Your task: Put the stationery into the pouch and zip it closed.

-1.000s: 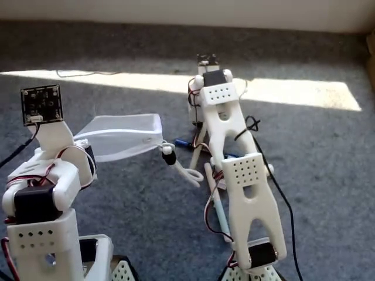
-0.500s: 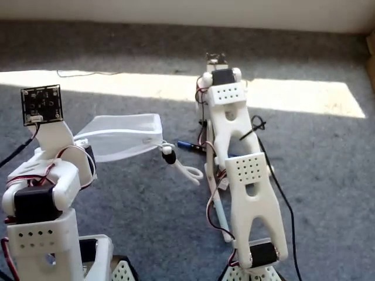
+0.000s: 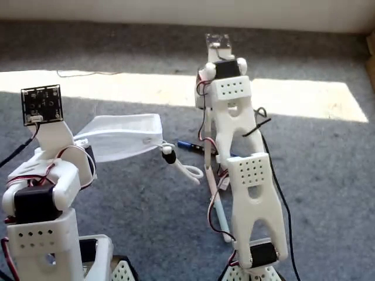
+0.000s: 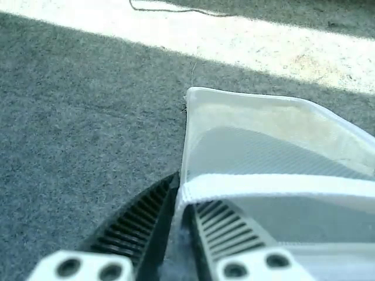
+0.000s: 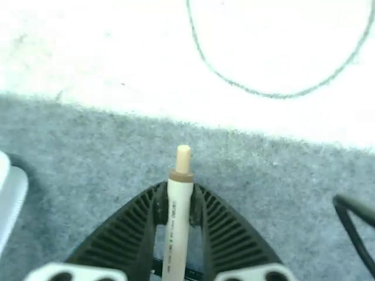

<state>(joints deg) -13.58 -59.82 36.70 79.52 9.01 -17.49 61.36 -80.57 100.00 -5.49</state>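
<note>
The right end effector (image 5: 177, 193) pinches a cream pen (image 5: 180, 175); the left end effector (image 4: 179, 196) clamps the pouch (image 4: 263, 146) rim above the carpet (image 4: 70, 117). Bring the pen end-first to the mouth, which probably faces the right arm, and release only once inside.

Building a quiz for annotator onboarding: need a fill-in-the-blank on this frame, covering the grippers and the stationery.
1. The left gripper is shut on the mesh pouch, while the right gripper is ____ on a cream pen.
2. A ____ pen lies between the pouch and the right arm.
3. The surface under everything is grey ____, not a tabletop.

Missing words: shut; blue; carpet.
</note>
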